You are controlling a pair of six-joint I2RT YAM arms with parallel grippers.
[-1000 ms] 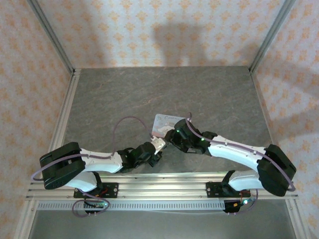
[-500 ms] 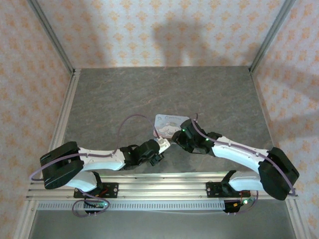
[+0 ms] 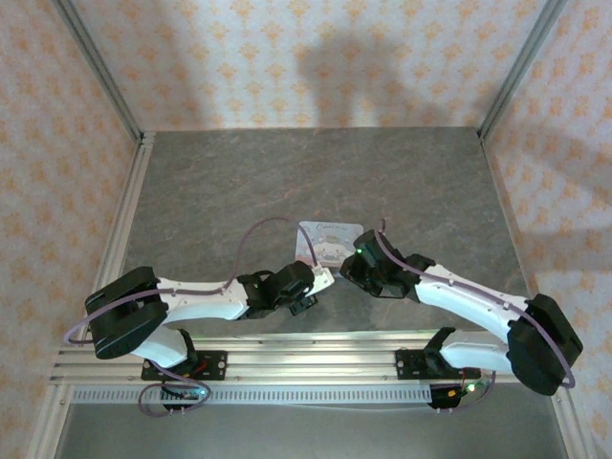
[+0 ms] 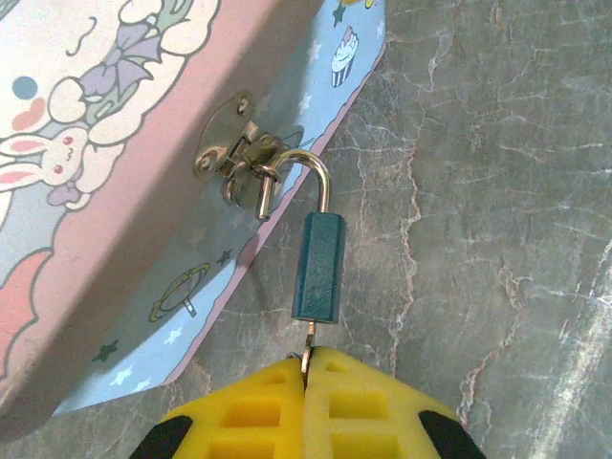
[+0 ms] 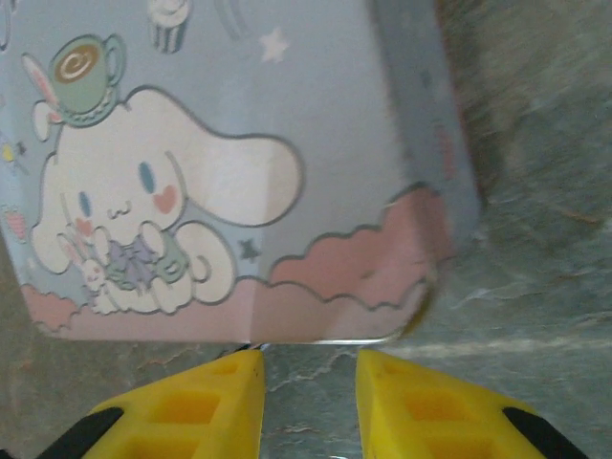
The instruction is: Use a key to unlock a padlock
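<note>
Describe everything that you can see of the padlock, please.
The padlock is small, with a narrow dark blue-green body that looks like painted metal and a thin silvery shackle. The shackle hooks through the latch ring on the tin, and its free end seems to be out of the body, so it looks open. The padlock stretches, slightly tilted, between latch and claw. The key enters its bottom end, pinched by the shut left claw.

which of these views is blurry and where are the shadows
Right wrist view: soft, the tin and its cartoon smeared, the table streaky. Left wrist view: sharp, the padlock and its shackle crisp. Top external view: even light, broad grey shadows on the back wall.
</note>
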